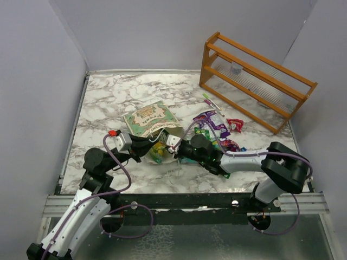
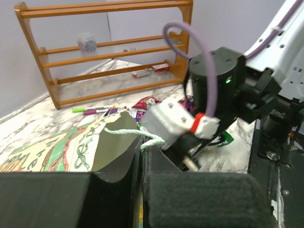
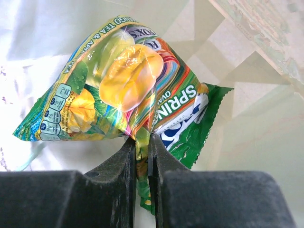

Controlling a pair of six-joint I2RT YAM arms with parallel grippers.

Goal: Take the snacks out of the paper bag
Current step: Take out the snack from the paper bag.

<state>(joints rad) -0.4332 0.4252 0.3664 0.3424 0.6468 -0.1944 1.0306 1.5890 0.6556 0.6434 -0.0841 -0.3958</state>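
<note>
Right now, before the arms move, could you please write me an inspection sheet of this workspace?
Surface: marble-patterned table.
Job's things: paper bag lies on its side, mouth toward the arms; green-yellow packet at the mouth; other packets heaped to the bag's right.
Clutter: pen near the rack.
Grippers: left gripper fingers pinch the bag's string handle; right gripper fingers shut on the green-yellow packet.
Cables: purple cable loops off each arm.
Surroundings: wooden rack far right; plain walls.
</note>
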